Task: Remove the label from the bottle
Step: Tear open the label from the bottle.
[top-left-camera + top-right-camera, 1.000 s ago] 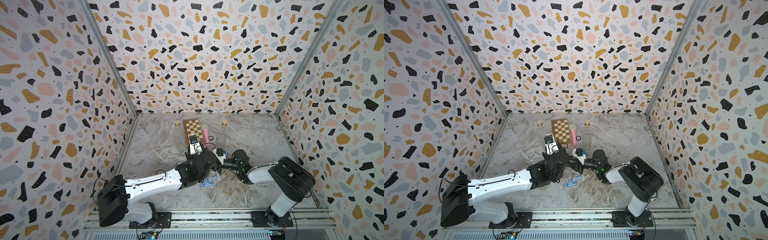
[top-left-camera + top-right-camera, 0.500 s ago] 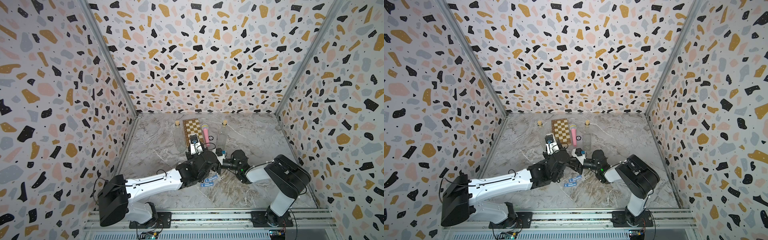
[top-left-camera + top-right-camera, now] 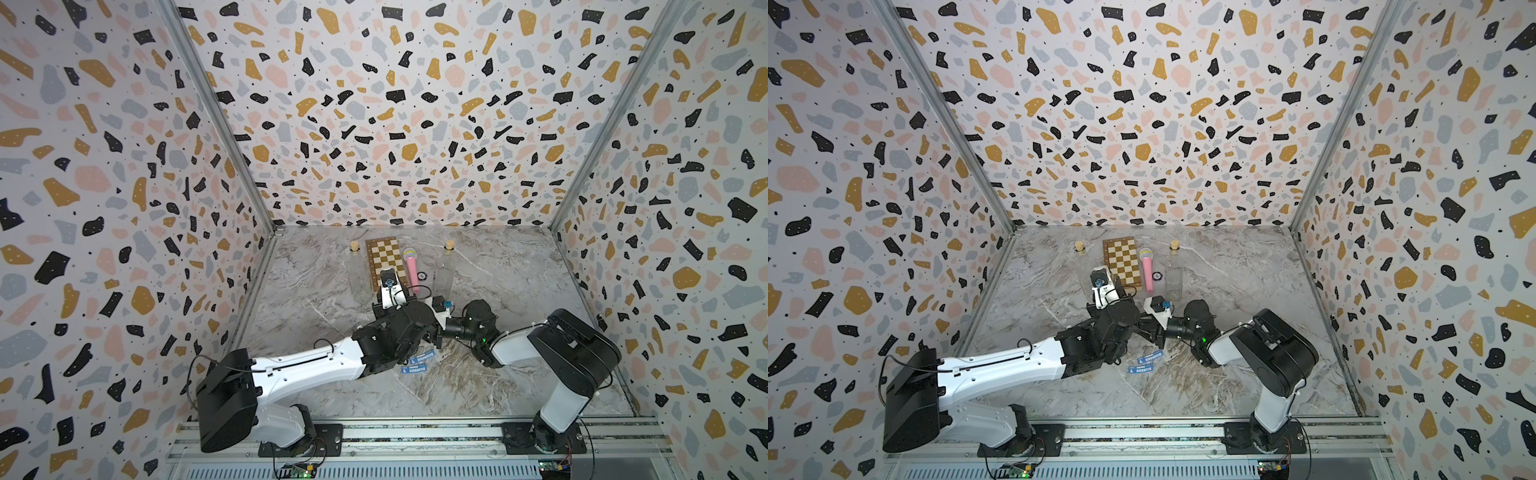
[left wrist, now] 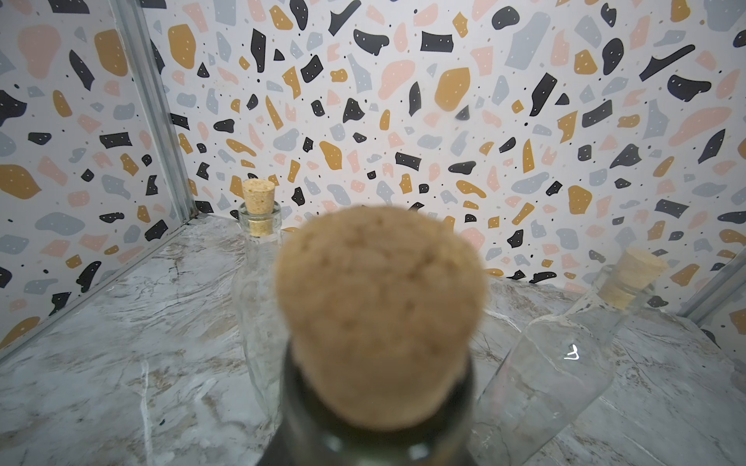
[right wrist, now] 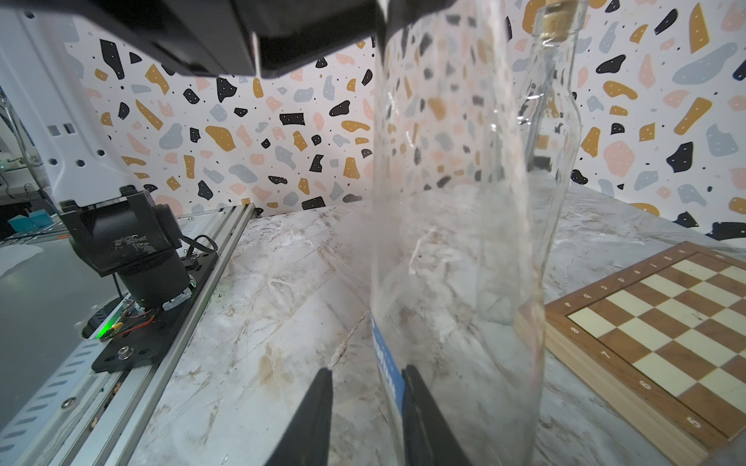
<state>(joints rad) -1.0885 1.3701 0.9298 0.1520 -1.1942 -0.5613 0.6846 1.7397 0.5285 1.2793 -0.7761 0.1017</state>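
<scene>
Peeling is the step in hand. The left gripper (image 5: pixel 363 24) is closed on the neck of the bottle (image 5: pixel 456 242), as far as the views show, holding it near the table centre, at 6 o'clock of the chessboard (image 3: pixel 384 259). The long axis is about vertical, with the cork (image 4: pixel 379 314) uppermost. The right gripper (image 5: pixel 367 369), at 3 o'clock of the bottle, has its fingers narrowly parted astride the edge of the blue label (image 5: pixel 388 363). The next move, by judgement, calls for pinching that edge and pulling it off the glass.
</scene>
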